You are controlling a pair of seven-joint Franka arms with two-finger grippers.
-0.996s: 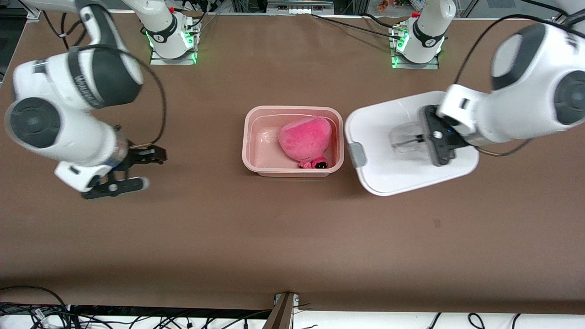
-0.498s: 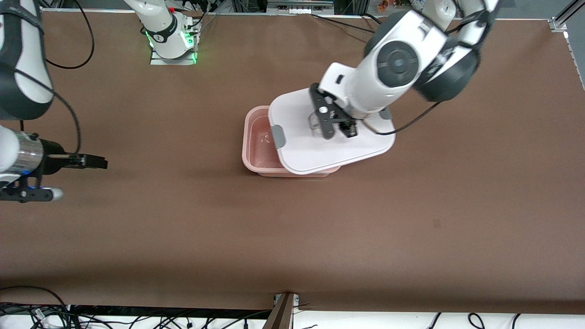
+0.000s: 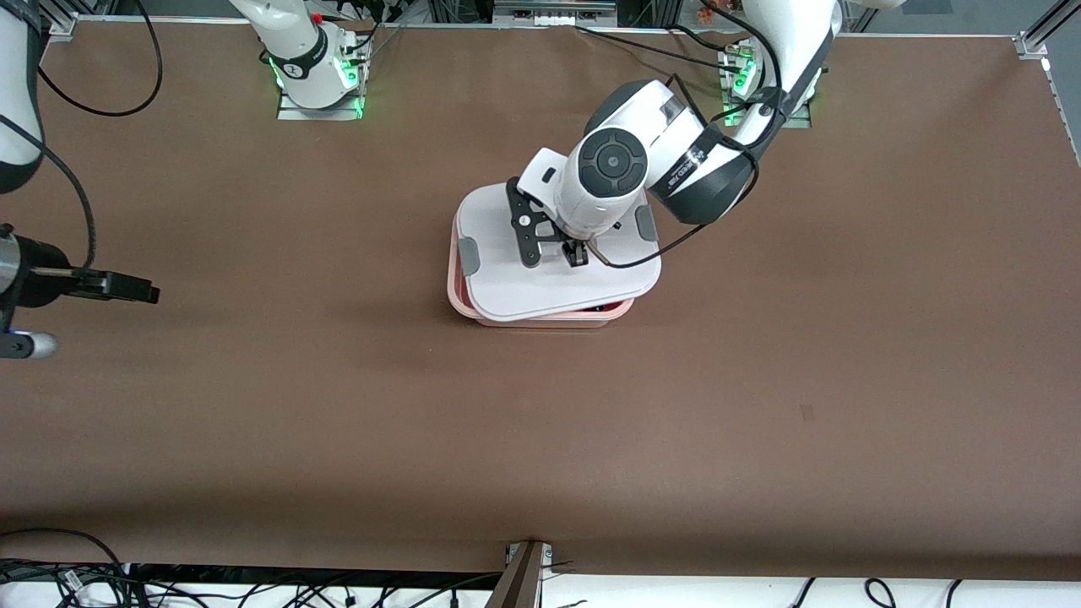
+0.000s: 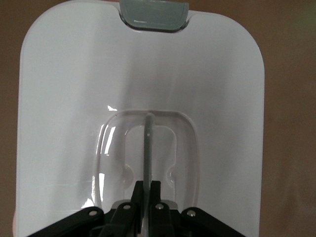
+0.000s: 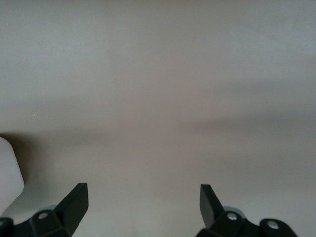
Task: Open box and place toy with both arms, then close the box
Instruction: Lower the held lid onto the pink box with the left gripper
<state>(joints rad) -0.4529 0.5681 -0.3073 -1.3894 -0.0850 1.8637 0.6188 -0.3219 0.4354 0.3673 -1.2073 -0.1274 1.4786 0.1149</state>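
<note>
The box's pale pink tub [image 3: 457, 295] stands mid-table, with only its rim showing under the white lid [image 3: 540, 291]. The lid lies over the tub slightly skewed, one corner overhanging toward the left arm's end. My left gripper [image 3: 557, 247] is over the lid's middle, shut on the clear handle [image 4: 146, 148]. In the left wrist view the lid [image 4: 64, 98] fills the frame, and my left gripper [image 4: 146, 190] pinches the handle's thin upright bar. The toy is hidden under the lid. My right gripper [image 3: 105, 319] hangs open over bare table at the right arm's end, nothing between its fingers [image 5: 74, 202].
Grey clips [image 3: 469, 256] [image 3: 645, 222] sit at the lid's two short ends; one clip [image 4: 153, 12] shows in the left wrist view. The arm bases [image 3: 317, 72] [image 3: 764, 80] stand at the table's edge farthest from the front camera. Cables [image 3: 253, 591] lie off the near edge.
The left arm carried the lid from the table at its own end over the tub, covering the toy. The right arm drew back toward its end, gripper still open.
</note>
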